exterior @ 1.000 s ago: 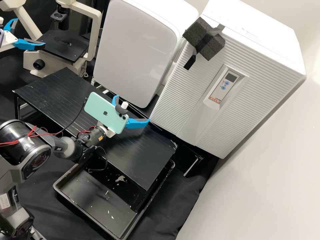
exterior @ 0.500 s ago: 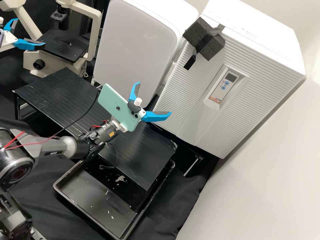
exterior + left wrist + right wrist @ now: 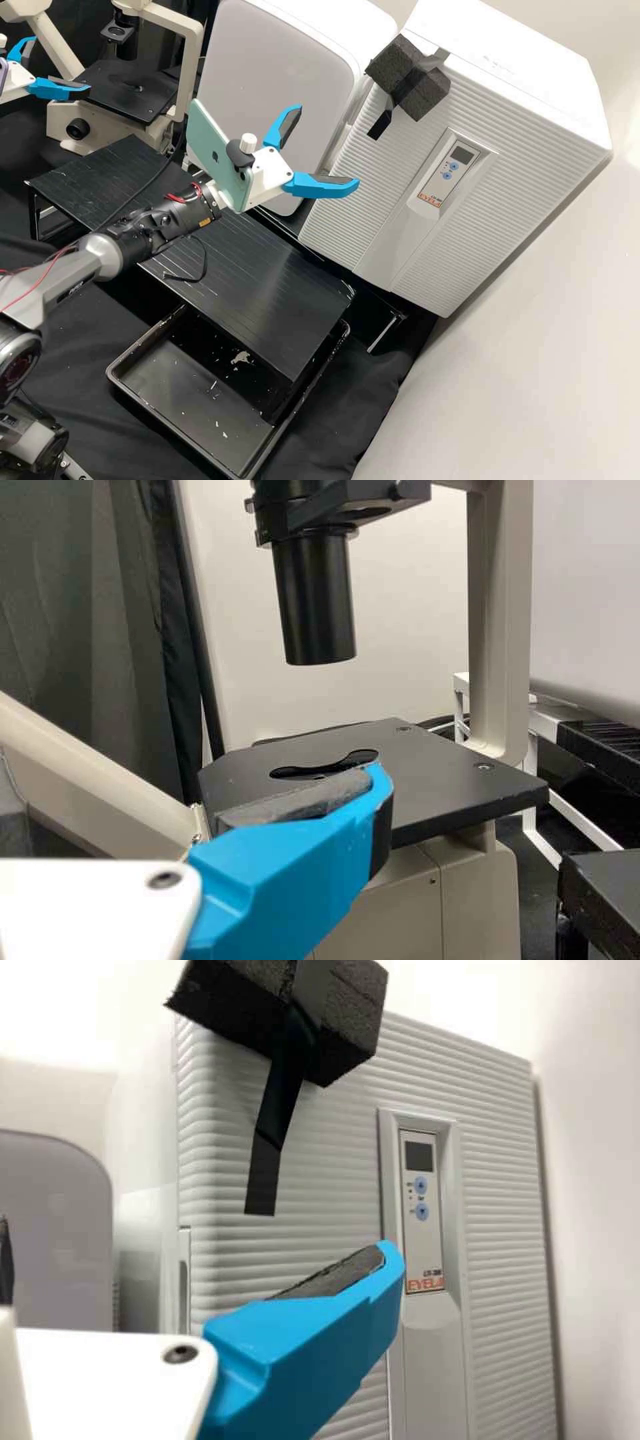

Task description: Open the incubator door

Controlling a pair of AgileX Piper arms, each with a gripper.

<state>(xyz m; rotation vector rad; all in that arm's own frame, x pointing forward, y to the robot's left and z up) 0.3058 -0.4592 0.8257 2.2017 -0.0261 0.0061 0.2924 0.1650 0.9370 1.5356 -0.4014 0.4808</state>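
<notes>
In front of the incubator [image 3: 533, 73], at the near end of my view, a black tray [image 3: 173, 390] is lying on dark cloth [image 3: 347, 413], its floor flecked with pale bits. Closer to the incubator, a low black stand [image 3: 267, 300] is standing partly over that tray. Above the stand, just before the incubator's lower left part, I am holding the right gripper [image 3: 329, 145] raised, its two blue fingers spread well apart; a pale green phone [image 3: 207, 147] is riding on its mount. Through the right wrist view I am seeing one of those fingers reaching across the incubator's ribbed front, though I cannot tell whether it is touching.

The incubator itself is standing with its door [image 3: 500, 200] shut. A dark foam block [image 3: 413, 80] is sitting at its upper left corner, a black strip [image 3: 381, 125] hanging down from it, and a control panel [image 3: 445, 175] with two blue buttons is showing farther right on the front.

Immediately to the incubator's left, a smooth white cabinet [image 3: 273, 87] is standing. Well to the incubator's left, past that cabinet, the left gripper [image 3: 61, 65] is hovering by a beige microscope [image 3: 103, 130], its fingers standing apart too; the left wrist view is showing one of them before the black stage [image 3: 440, 770].
</notes>
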